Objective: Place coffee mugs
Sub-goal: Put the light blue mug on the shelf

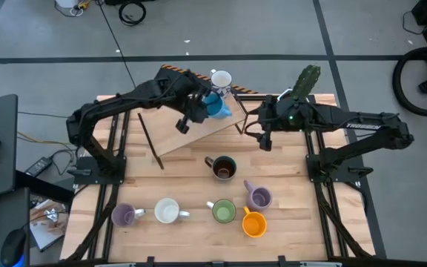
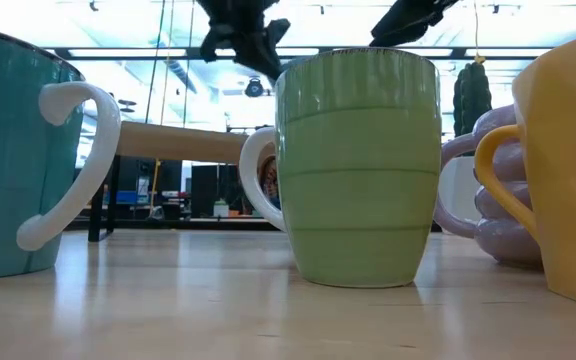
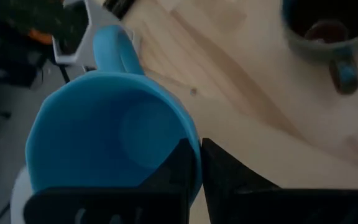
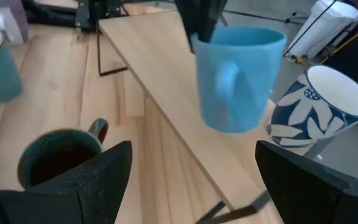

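My left gripper is shut on a blue coffee mug, which hangs over the far end of a raised wooden board. The right wrist view shows this mug upright, beside a white mug with a blue leaf pattern. My right gripper stands open to the right of the board, holding nothing. A dark teal mug stands on the table in front of the board. Near the front edge stand two purple mugs, a white-lined mug, a green mug and an orange mug. My left gripper pinches the blue mug's rim wall, about a quarter turn from the handle, with one finger inside the mug and the other outside. The fingers come slanting down from above. The mug hangs upright, lifted clear of the board.
A cactus in a white pot stands at the far right of the table. In the low view the green mug and its neighbours fill the foreground. The dark teal mug stands between the board and the front row of mugs.
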### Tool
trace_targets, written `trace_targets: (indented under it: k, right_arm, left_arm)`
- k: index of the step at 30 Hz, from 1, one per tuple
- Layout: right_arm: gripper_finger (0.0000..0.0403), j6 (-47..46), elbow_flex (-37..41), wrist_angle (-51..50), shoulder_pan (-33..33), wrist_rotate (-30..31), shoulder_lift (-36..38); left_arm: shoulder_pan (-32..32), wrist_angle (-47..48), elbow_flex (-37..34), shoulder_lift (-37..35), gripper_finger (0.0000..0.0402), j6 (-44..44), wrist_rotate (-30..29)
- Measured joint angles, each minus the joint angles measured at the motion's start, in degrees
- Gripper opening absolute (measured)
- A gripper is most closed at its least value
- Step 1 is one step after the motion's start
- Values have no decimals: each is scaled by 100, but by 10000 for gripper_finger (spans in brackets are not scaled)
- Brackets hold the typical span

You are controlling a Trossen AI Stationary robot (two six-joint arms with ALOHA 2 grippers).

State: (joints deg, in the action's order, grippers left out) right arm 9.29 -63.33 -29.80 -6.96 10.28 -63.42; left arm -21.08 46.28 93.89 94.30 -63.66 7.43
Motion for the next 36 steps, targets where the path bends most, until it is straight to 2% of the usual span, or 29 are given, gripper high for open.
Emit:
trace_targets:
  k: [7,14,18,20,22,25,30,36]
  right_arm:
    - [347,183,848,1453,-61,-105,-9]
    - [347,110,988,2119,-691,-1967,-30]
    - [347,94,988,2157,-1010,-2520,-46]
    - [347,95,988,2206,-1101,-2607,-102]
    - [347,89,988,2247,-1148,-2589,-217]
    - [347,66,988,2471,-1143,-2256,-530]
    - [342,426,990,2698,-892,-1243,-881]
    - [283,381,988,3079,-527,-162,-1020]
  left_arm:
    - [-63,120,0,64,24,-185,78]
    - [-38,231,0,64,25,-938,36]
    - [-63,235,0,64,25,-1112,54]
    - [-68,190,0,64,25,-1119,47]
    - [-68,151,0,64,25,-1156,34]
    - [-60,54,0,64,25,-1178,36]
    - [-66,84,0,105,25,-1054,52]
    - [-79,134,0,149,25,-1014,28]
